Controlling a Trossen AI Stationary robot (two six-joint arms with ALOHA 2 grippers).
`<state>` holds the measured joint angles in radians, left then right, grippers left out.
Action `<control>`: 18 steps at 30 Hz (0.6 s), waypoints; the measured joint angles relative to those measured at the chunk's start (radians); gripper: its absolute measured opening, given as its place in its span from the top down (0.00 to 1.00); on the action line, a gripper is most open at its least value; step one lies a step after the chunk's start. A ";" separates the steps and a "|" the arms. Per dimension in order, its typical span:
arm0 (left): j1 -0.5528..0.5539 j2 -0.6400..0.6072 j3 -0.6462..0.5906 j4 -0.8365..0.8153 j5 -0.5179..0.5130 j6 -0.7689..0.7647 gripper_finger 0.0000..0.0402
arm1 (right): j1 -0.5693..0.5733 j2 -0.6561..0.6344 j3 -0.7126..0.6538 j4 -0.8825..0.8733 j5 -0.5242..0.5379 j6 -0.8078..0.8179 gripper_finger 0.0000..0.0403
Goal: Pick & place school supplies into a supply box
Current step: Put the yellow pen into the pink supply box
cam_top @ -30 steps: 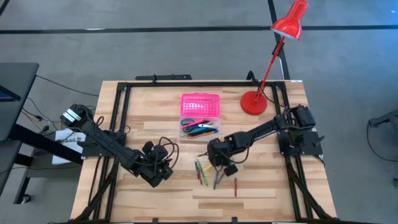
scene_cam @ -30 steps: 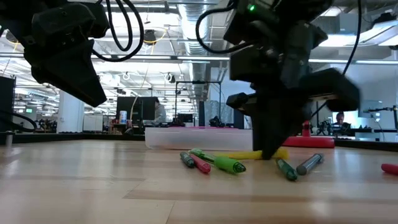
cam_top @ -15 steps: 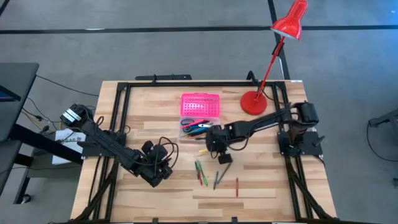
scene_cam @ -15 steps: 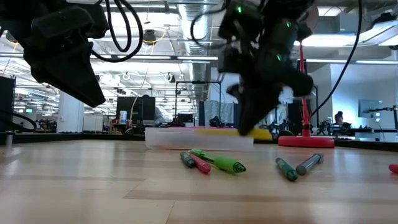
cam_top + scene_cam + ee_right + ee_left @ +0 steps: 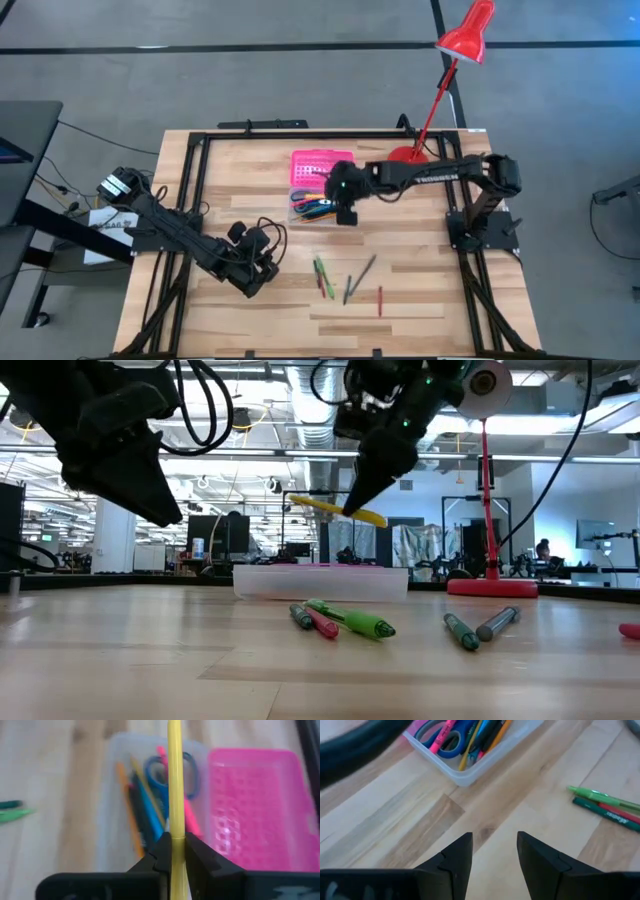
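Observation:
My right gripper is over the supply box and shut on a yellow pen. The supply box has a clear base holding several pens and blue-handled scissors. Its pink lid lies open toward the far edge. Several loose pens lie flat on the table nearer the front, a green one among them. My left gripper hangs open above the table at the near left, with nothing between its fingers. My right gripper pinches the yellow pen's shaft between its two fingers, with the longer part sticking out ahead of them. The fingers slant down from the table's right. The pen hangs nearly level, lifted clear above the box's clear base.
A red desk lamp stands on its base at the far right, its head beyond the table's far edge. Black rails run along the table's sides. Bare wood lies left of the box.
My right gripper has risen from the loose pens near the table's middle and gone toward the far edge, ending over the supply box. The yellow pen, which lay on the table at its fingers, has been lifted clear and carried along.

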<state>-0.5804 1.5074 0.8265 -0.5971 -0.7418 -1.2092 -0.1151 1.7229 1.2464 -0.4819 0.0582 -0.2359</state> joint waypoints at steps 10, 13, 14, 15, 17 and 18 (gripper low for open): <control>0.011 0.000 0.000 0.000 -0.003 0.007 0.63 | -0.063 0.000 0.000 0.032 -0.036 -0.008 0.93; 0.011 0.000 0.000 0.000 -0.006 0.008 0.63 | -0.055 0.000 -0.013 0.075 -0.038 -0.008 0.94; 0.011 0.000 0.000 0.000 -0.006 0.008 0.63 | -0.055 0.000 -0.019 0.085 -0.040 -0.007 0.94; 0.011 0.000 0.000 0.000 -0.007 0.008 0.63 | -0.054 0.000 -0.025 0.091 -0.043 -0.001 0.94; 0.011 0.000 0.000 0.000 -0.007 0.010 0.63 | -0.054 0.000 -0.030 0.095 -0.055 0.000 0.94; 0.011 0.000 0.000 0.000 -0.007 0.010 0.63 | -0.053 0.000 -0.035 0.102 -0.060 0.001 0.93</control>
<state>-0.5694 1.5074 0.8265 -0.5968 -0.7490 -1.1995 -0.1685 1.7229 1.2115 -0.3798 -0.0015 -0.2352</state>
